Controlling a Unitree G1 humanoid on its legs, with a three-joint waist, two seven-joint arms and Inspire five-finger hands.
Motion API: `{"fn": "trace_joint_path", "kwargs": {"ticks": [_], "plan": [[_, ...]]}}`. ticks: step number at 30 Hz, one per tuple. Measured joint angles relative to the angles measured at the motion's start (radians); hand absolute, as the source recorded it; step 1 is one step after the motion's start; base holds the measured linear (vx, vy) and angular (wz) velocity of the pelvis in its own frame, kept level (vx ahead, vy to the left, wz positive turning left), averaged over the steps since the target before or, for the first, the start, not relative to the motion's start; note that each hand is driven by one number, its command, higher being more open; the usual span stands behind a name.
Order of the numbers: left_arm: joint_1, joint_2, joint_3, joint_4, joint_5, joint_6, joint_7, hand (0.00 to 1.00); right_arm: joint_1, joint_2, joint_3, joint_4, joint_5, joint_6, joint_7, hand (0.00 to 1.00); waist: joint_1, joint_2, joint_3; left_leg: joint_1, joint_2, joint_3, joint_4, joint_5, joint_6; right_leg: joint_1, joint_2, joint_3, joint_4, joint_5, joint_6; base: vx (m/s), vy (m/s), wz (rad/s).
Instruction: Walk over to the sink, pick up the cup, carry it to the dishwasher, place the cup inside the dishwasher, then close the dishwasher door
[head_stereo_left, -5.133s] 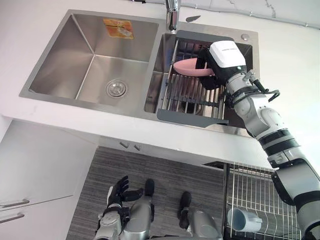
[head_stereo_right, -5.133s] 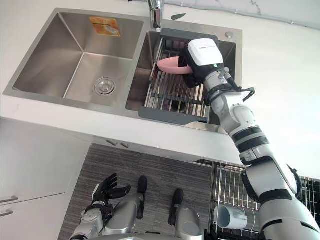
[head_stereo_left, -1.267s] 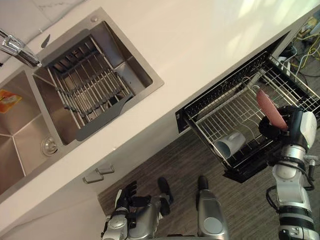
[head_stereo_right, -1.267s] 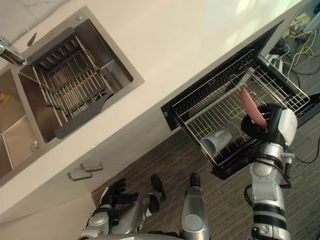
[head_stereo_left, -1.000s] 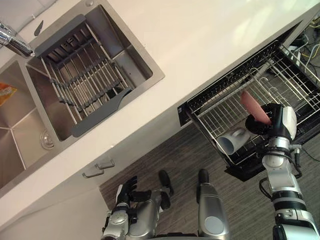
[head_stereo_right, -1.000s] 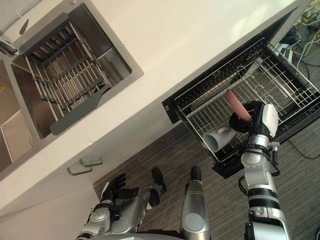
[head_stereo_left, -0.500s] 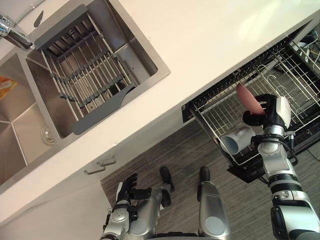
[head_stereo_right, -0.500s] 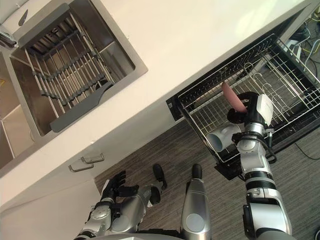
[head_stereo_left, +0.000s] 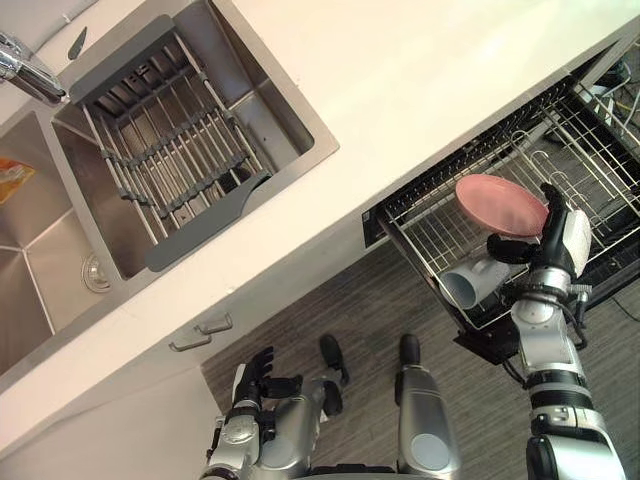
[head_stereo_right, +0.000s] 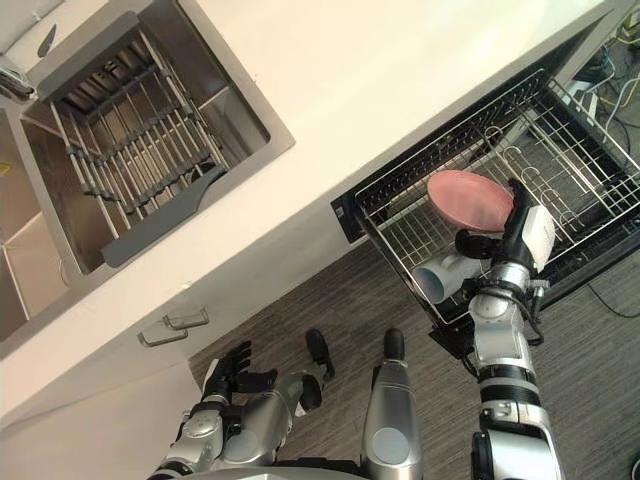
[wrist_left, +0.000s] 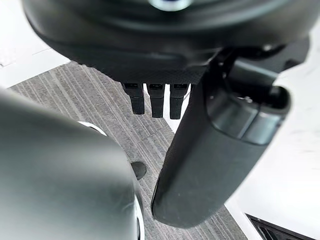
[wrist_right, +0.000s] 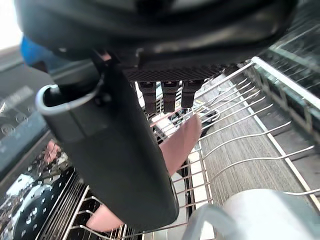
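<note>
Rack (head_stereo_left: 592, 150), pink plate (head_stereo_left: 500, 205) between right hand (head_stereo_left: 563, 238) fingers (head_stereo_left: 551, 197)

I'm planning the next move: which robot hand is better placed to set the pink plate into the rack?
Right. The right robot hand holds the plate over the rack, beside the cup; the left robot hand hangs open, low and far from it.

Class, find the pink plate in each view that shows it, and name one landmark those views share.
Left eye view: plate right of centre, over the rack.
Right eye view: plate right of centre, over the rack.
Right wrist view: plate past the right hand, against rack wires.
Shared landmark: the rack.
</note>
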Motion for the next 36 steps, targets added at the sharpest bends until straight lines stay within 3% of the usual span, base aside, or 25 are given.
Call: {"fn": "trace_joint_path", "kwargs": {"ticks": [9,19,24,31,36], "plan": [[0.000,-0.001,0.020,0.000,0.009,0.013,0.000,0.90,0.152,0.091,-0.057,-0.145,-0.026,0.000,-0.008,0.90,-0.003,-0.014,-0.002,0.019,0.000,0.000,-0.016,0.003,0.004,0.015,0.005,0.003,-0.012,0.011,0.002,0.00,0.003,0.00],[0.001,0.005,0.058,0.005,0.028,0.024,-0.004,0.90,0.301,0.186,-0.102,-0.380,-0.022,-0.022,0.002,0.90,-0.017,-0.054,-0.016,0.042,0.007,0.000,-0.008,-0.008,-0.001,0.053,0.017,0.003,-0.041,0.015,0.003,0.01,-0.001,-0.01],[0.004,0.013,0.065,0.006,0.029,0.029,-0.018,0.90,0.348,0.203,-0.162,-0.458,0.050,-0.088,0.012,0.90,-0.021,-0.082,-0.036,0.046,0.018,0.000,0.018,-0.031,-0.003,0.082,0.025,0.001,-0.071,0.019,0.003,0.04,0.007,-0.02],[0.009,0.005,0.101,0.006,0.031,0.039,-0.023,0.90,0.397,0.279,-0.224,-0.499,0.190,-0.137,0.031,0.90,-0.027,-0.094,-0.052,0.060,0.024,-0.002,0.043,-0.052,-0.008,0.124,0.028,-0.003,-0.107,0.023,0.005,0.05,0.014,-0.01],[0.019,-0.015,0.131,0.004,0.031,0.049,-0.023,0.90,0.476,0.404,-0.303,-0.500,0.391,-0.154,0.034,0.90,-0.029,-0.097,-0.078,0.091,0.024,0.000,0.049,-0.084,-0.008,0.163,0.026,-0.006,-0.118,0.010,0.009,0.05,0.020,-0.02]]}}
